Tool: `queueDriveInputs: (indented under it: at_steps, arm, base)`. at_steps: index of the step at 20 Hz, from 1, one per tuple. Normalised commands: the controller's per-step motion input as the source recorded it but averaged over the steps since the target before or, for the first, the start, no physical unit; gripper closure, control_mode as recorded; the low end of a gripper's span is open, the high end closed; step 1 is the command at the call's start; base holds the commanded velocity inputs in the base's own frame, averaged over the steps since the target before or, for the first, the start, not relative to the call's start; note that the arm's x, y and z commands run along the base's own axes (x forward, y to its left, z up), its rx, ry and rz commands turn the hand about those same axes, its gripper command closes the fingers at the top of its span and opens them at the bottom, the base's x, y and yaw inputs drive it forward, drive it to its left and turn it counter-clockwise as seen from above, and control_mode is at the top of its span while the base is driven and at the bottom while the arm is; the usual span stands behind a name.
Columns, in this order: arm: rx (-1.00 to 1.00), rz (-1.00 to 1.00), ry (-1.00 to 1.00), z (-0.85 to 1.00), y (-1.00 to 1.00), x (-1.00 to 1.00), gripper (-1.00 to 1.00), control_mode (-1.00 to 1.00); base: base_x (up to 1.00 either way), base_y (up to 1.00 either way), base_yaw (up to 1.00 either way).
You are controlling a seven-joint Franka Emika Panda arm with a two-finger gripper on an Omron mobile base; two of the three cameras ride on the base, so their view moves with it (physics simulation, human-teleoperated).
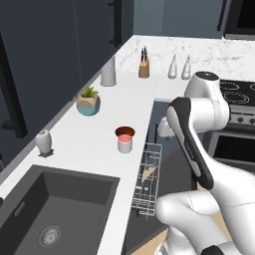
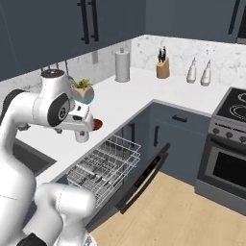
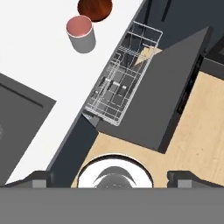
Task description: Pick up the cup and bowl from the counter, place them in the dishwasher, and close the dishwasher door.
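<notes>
Hand view, looking down: cup (image 3: 81, 34) and bowl (image 3: 95, 8) side by side on the counter (image 3: 35, 57), near its edge. Just beside that edge, dishwasher (image 3: 131, 100) with door (image 3: 162, 96) lowered partway and white wire rack (image 3: 122, 74) pulled out, holding neither cup nor bowl. Gripper (image 3: 113, 178) high above the floor in front of the counter, fingers spread wide, nothing between them. Left base view: cup (image 1: 124, 142) upright between plant pot (image 1: 88, 102) and rack (image 1: 148, 182); sink (image 1: 50, 214) nearer the camera. Progress, as judged: door open, rack out; both picks, both placements and door closing not yet done.
</notes>
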Motion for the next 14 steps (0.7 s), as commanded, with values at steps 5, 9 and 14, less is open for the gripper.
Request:
queueDriveInputs:
  at_steps: [5, 9, 14]
  arm:
    - [0.01, 0.0, -0.01, -0.25, 0.01, 0.92, -1.0, -1.0]
    - [0.06, 0.0, -0.07, -0.22, 0.08, 0.74, -1.0, -1.0]
    - [0.05, 0.0, -0.03, -0.21, 0.26, 0.7, -1.0, -1.0]
  base:
    - [0.0, 0.0, 0.0]
    - [0.0, 0.0, 0.0]
    - [0.0, 0.0, 0.0]
